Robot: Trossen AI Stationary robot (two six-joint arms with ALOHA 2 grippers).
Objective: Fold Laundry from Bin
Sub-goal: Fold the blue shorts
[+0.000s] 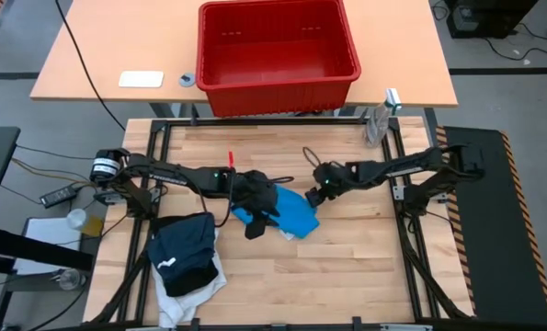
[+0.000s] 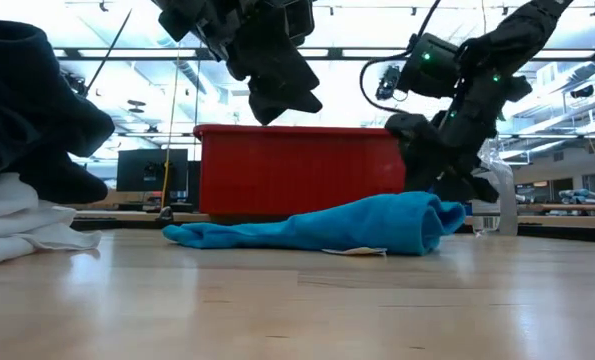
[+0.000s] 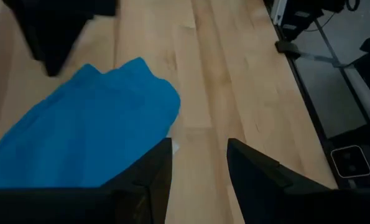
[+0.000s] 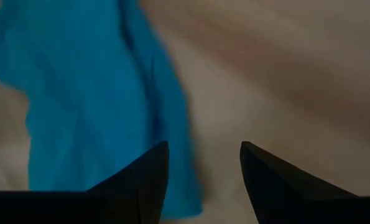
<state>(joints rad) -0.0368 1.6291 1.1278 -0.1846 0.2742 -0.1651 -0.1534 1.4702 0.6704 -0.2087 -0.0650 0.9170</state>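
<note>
The small bright blue garment (image 1: 291, 214) lies crumpled in the middle of the wooden table (image 1: 365, 267), a long low heap in the low view (image 2: 327, 228). My left gripper (image 1: 260, 211) hangs open above the garment's left end (image 3: 200, 165), clear of it in the low view (image 2: 277, 90). My right gripper (image 1: 322, 193) stands open just beyond the garment's right end (image 2: 442, 180), with bare table between its fingers (image 4: 203, 158). The red bin (image 1: 278, 51) stands on the far table. A dark navy garment (image 1: 183, 250) lies on a white one (image 1: 195, 292) at the near left.
The pile of dark and white garments (image 2: 27, 170) fills the near left corner. On the far table, a white card (image 1: 141, 79) and a small roll (image 1: 187, 79) lie left of the bin. A clear bottle (image 1: 380, 121) stands at the wooden table's far right. Bare wood lies near and right.
</note>
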